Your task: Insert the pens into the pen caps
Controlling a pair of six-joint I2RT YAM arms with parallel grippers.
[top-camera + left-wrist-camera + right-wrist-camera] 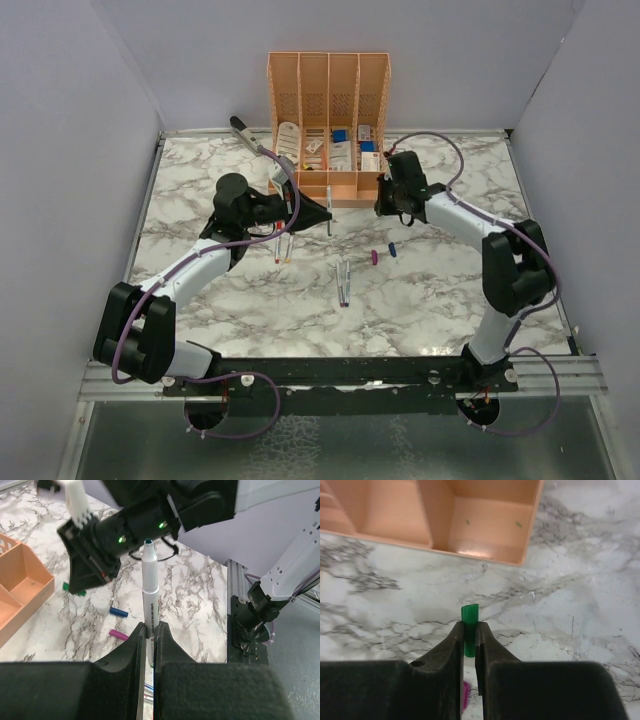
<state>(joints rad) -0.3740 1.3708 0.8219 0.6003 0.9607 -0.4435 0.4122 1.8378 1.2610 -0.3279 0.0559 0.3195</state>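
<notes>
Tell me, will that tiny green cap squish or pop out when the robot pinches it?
Probably no squishing: the green cap shows straight edges while pinched in the shut right gripper, so it looks like stiff plastic. Being so tiny, it is likely very light. It could slip or twist, since its sides look smooth.

Finish notes. Top of the table (430, 290): marble pattern, smooth, faint sheen under the lamps. Walls of the organiser (485, 530): orange plastic, matt. Barrel of the pen (149, 587): whitish plastic, smooth, slight gloss. The green cap (469, 614): smooth, shiny plastic. The left gripper (151, 627) and right gripper (469, 627): black, matt, finely grained. The rail (560, 378): bare silvery metal.
</notes>
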